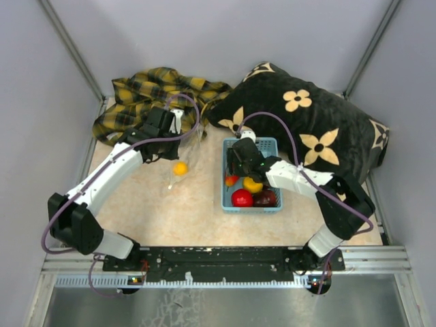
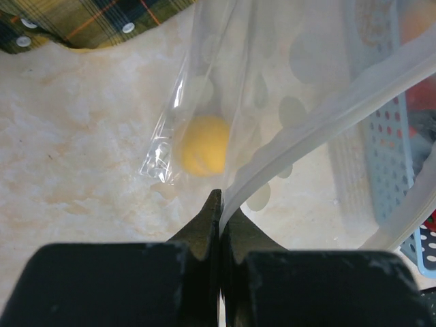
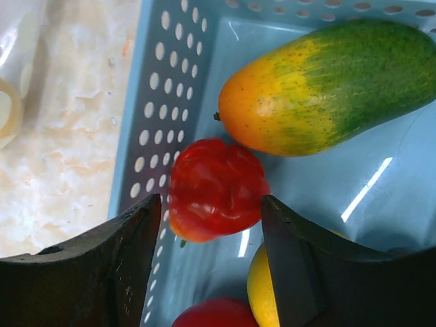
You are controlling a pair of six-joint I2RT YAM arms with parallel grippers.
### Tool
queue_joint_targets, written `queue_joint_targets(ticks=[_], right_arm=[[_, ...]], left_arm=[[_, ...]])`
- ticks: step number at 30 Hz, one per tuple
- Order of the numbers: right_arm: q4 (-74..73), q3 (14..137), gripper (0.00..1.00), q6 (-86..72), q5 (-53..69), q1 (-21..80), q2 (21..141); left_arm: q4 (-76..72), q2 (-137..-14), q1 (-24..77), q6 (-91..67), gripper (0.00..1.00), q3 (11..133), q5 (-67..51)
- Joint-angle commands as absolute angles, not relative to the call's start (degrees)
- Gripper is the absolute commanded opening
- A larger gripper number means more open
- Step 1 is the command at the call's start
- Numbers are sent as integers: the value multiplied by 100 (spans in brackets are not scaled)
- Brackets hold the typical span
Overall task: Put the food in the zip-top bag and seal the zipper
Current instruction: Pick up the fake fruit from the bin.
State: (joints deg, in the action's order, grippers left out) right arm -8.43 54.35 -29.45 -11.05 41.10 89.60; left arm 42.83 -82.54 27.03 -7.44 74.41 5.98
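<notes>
Above the black base rail [image 1: 218, 259], the left arm [image 1: 109, 174] and right arm [image 1: 296, 178] are built of white tubular links joined by black housings, and a purple cable [image 1: 43, 235] is looped along each. A small green light [image 1: 261, 163] is shown on the right arm's black housing farthest from the rail. The left gripper [image 2: 218, 197] and right gripper [image 3: 211, 204] are formed of matte black, wedge-shaped fingers with pale scuffed edges.

Soft even light; glare streak on basket [image 3: 320, 184] beyond right claw [image 3: 211, 204], zip-top bag [image 2: 272, 82] hazy past left claw [image 2: 219, 203]
</notes>
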Motion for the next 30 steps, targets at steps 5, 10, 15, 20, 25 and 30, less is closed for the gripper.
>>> queue_joint_targets(ticks=[5,10,15,20,25,30], right_arm=[[-673,5566,61,-3145,-1247,4087,9413],[-676,5587,64,-3164,-1270,4087,9700],[-671,5690,71,-3135,-989,4087,9897],[-641,5696,72,-3138,-1022,4087,9978],[-592,5648,61,-3052,-1196,4094,9895],[-620,5580,52,-2837,-1373,4087,9410]], left_arm=[[4050,-8105,2733,-629,0,7134,211],[3965,-8043,2738,-599,0,6971,189],[3925,-7997,2731,-589,0,6881,115],[3846,-7919,2725,-573,0,6792,118],[3841,-7906,2716,-571,0,6772,89],[3811,-7858,2717,-568,0,6759,41]])
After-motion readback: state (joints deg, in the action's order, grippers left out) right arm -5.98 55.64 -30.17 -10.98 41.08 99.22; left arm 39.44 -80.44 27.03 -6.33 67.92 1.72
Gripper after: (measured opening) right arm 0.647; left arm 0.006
